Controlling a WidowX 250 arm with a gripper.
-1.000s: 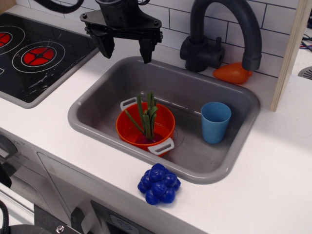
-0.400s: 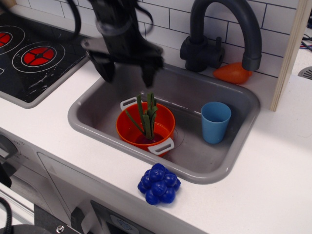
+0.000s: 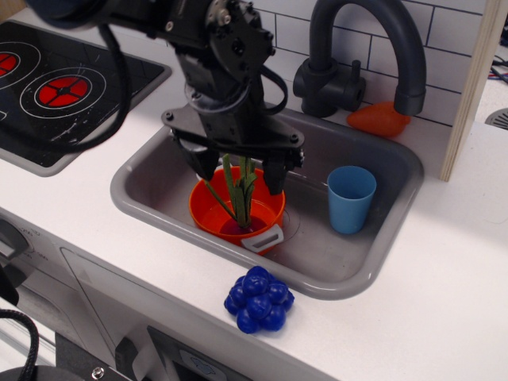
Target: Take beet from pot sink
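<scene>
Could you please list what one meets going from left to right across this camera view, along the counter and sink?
Black stovetop with red rings → round orange-red pot with grey handles → blue plastic cup → light wooden upright panel.

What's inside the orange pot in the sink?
Inside the pot is a beet: its green stalks stick up between the open pincer fingers, and a bit of purple bulb shows at the bottom. The pot's wall hides most of the bulb, and the pincer covers the far rim.
</scene>
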